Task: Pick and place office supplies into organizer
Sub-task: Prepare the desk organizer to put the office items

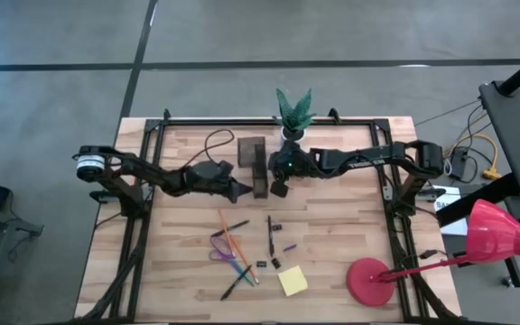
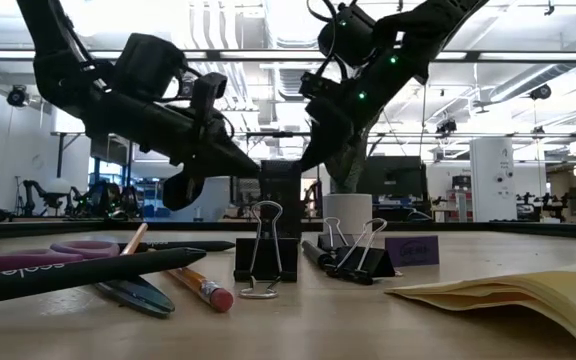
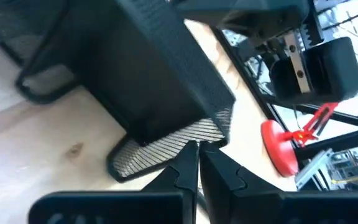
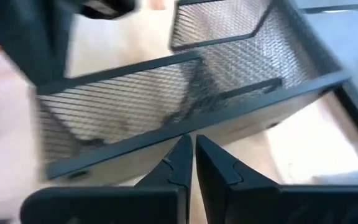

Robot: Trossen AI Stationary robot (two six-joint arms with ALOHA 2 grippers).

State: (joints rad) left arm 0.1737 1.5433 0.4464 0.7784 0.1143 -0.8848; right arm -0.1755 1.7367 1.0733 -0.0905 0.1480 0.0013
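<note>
Black mesh organizer (image 1: 256, 164) at the table's far centre, beside the potted plant (image 1: 293, 115). Left gripper (image 1: 242, 190), fingers closed and empty, at its left side; right gripper (image 1: 279, 188), fingers closed and empty, at its right side. Purple scissors (image 1: 220, 246), pencils (image 1: 234, 247), pens (image 1: 269, 231), binder clips (image 2: 259, 252) and yellow sticky pad (image 1: 292, 282) lie on the near tabletop

The black mesh organizer (image 1: 255, 166) stands near the tabletop's centre, toward twelve o'clock. At about six o'clock from it the supplies lie scattered: purple-handled scissors (image 1: 221, 249) crossed by an orange pencil (image 1: 232, 244), black pens (image 1: 269, 232), small dark binder clips (image 1: 275, 263), and a square yellow sticky-note pad (image 1: 292, 282) nearest five o'clock.
</note>
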